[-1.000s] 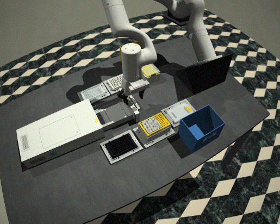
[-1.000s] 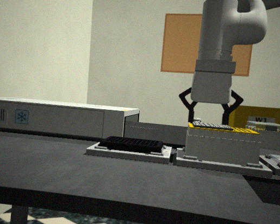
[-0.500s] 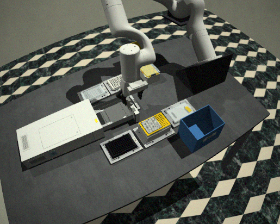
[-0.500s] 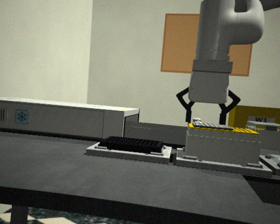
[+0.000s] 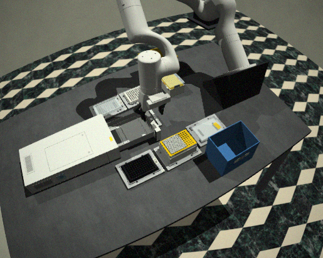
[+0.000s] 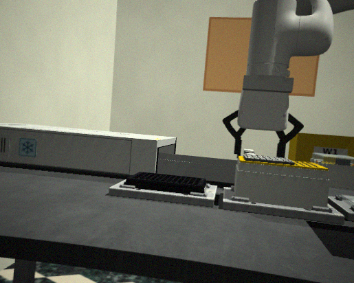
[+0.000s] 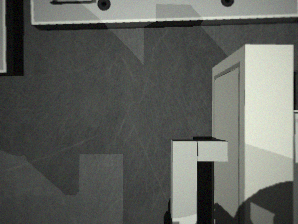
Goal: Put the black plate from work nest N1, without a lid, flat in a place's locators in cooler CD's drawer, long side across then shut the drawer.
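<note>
The black plate [image 5: 139, 168] [image 6: 167, 182] lies without a lid in its white nest [image 5: 120, 166] [image 6: 160, 196] in front of the cooler. The white cooler CD [image 5: 68, 150] [image 6: 74, 148] stands at the left with its grey drawer [image 5: 133, 129] [image 6: 194, 166] pulled out and empty; its yellow lamp [image 5: 110, 138] is lit. My gripper [image 5: 152, 112] [image 6: 259, 151] is open and empty, pointing down over the drawer's outer end. The wrist view shows the drawer's white front and handle [image 7: 199, 151] below, with no fingers in it.
A yellow tip box [image 5: 178, 142] [image 6: 280, 182] stands right of the black plate. A blue bin [image 5: 232, 147], a lidded plate [image 5: 206, 126], a black screen [image 5: 237, 84] and more nests [image 5: 108, 106] [image 5: 132, 94] [image 5: 172, 82] ring the drawer.
</note>
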Motion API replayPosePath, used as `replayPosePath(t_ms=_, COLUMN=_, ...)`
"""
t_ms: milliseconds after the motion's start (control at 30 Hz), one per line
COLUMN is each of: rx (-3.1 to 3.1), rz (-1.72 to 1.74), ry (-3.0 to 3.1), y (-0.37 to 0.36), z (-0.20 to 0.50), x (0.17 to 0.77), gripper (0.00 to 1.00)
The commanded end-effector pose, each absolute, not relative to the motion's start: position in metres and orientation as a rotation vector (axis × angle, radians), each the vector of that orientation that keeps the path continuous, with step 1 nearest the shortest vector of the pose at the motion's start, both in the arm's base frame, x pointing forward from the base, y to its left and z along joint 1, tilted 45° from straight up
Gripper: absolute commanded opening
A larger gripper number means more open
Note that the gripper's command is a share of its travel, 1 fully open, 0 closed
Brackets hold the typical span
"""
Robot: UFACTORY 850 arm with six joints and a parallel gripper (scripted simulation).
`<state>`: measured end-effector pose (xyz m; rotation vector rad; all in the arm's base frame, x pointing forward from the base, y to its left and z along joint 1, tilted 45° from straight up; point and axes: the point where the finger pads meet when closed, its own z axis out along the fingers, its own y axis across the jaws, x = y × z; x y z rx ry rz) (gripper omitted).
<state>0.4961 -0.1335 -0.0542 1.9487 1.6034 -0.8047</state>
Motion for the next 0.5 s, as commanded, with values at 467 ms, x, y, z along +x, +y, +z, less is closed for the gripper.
replayPosePath(t_ms=467, rx=1.948, rz=-0.803, ry=1.603, y=-0.119, z=-0.040, x=0.500, gripper=0.88)
